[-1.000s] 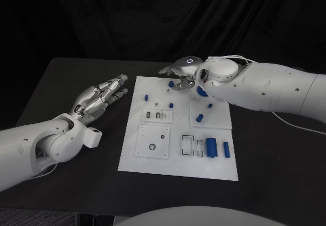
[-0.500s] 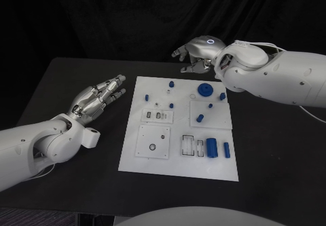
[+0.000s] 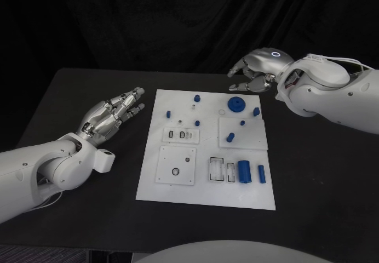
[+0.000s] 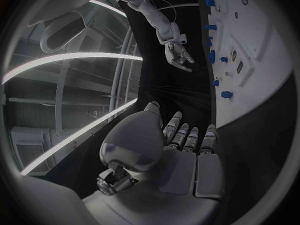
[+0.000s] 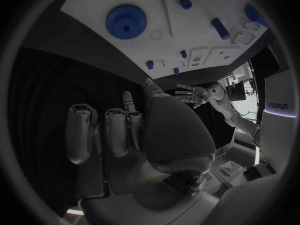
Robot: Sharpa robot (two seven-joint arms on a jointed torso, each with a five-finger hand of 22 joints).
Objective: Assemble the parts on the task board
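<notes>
1. The task board (image 3: 207, 186) is seen lying flat at the centre of the black desk (image 3: 71, 98), its long side running from 12 to 6 o'clock.
2. A blue gear (image 3: 236, 104) is seated near the board's 1 o'clock corner, with a small blue peg (image 3: 257, 111) just beside it towards 3 o'clock.
3. Further small blue pegs are spread over the far half of the board: one (image 3: 196, 98) at 12 o'clock, one (image 3: 168, 114) towards 10 o'clock, and one (image 3: 230, 137) near the middle.
4. A large blue cylinder (image 3: 245, 171) and a slimmer blue pin (image 3: 261, 173) are laid side by side at the board's 4 o'clock area, next to empty rectangular slots (image 3: 216, 168).
5. The right hand (image 3: 257, 74) is held above the desk beyond the board's 1 o'clock corner; its fingers (image 5: 81, 130) are loosely curled, and nothing is held in them.
6. The left hand (image 3: 110, 116) is held at 9 o'clock, off the board's edge; its fingers (image 4: 187, 137) are stretched out straight and close together, and nothing is gripped.
</notes>
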